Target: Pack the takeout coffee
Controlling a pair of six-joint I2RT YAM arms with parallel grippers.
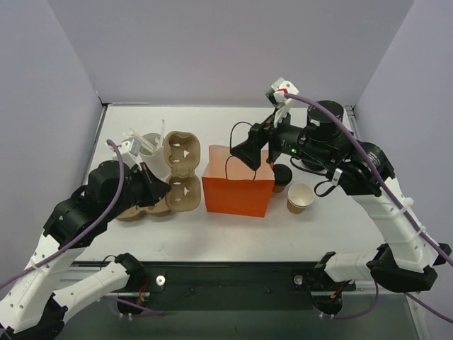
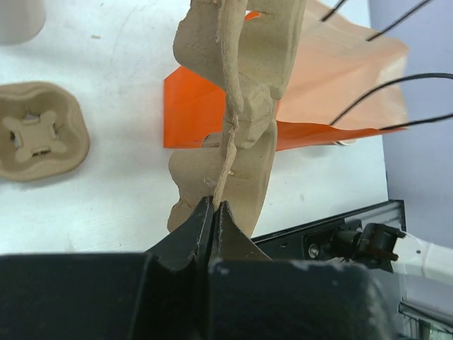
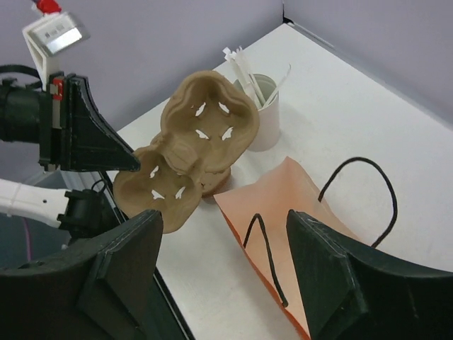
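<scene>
Takeout coffee [image 1: 282,176] is stood on bench [image 1: 226,234], just right of orange bag [image 1: 237,188], not yet packed. Right gripper [image 3: 223,219] is held spread and empty over the bag; handles could be snagged. Pulp carrier [image 2: 241,99] is pinched at its thin edge by left gripper [image 2: 213,207]; slip or tear is risked.

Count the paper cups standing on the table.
3. A small tan kraft-paper cup with a black lid stands right of the orange paper bag; an open tan paper cup sits beside it; a white cup of stirrers stands far left. The arms may hide others.
</scene>
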